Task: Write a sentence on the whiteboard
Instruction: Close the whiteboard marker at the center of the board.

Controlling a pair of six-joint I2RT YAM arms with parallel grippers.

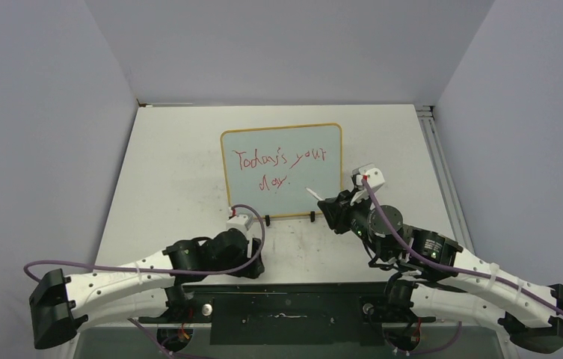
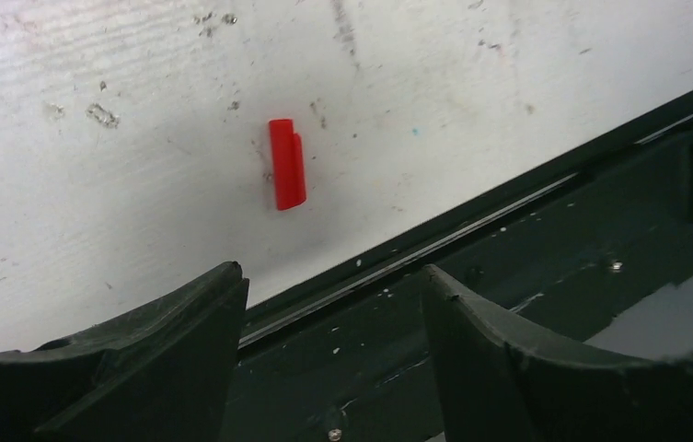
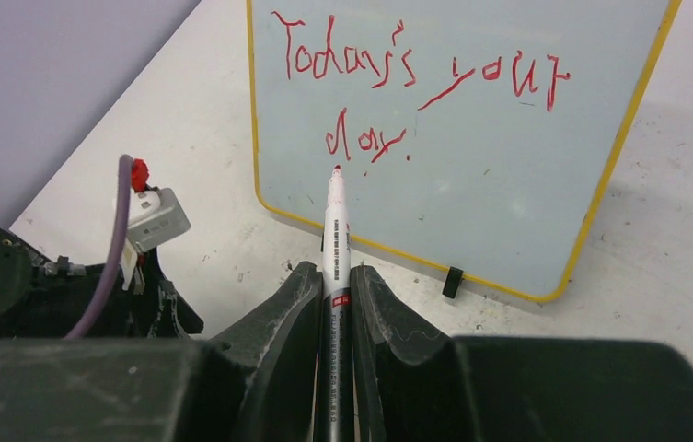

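Observation:
The whiteboard (image 1: 281,170) with a thin yellow frame stands on two black clip feet at mid-table; it also shows in the right wrist view (image 3: 471,166). The sentence (image 1: 278,166) in red marker reads roughly "Today's your day" in two lines, also in the right wrist view (image 3: 416,83). My right gripper (image 3: 335,276) is shut on a white red-tipped marker (image 3: 335,230), tip just off the board below the second line. In the top view it (image 1: 326,203) sits at the board's lower right corner. My left gripper (image 2: 333,281) is open and empty near the table's front edge, by a red marker cap (image 2: 286,164).
The black front rail (image 2: 526,239) of the table runs under the left gripper. Purple cables (image 1: 248,217) loop over both arms. The white table (image 1: 166,172) has grey walls on three sides and a metal rail (image 1: 435,149) along its right edge.

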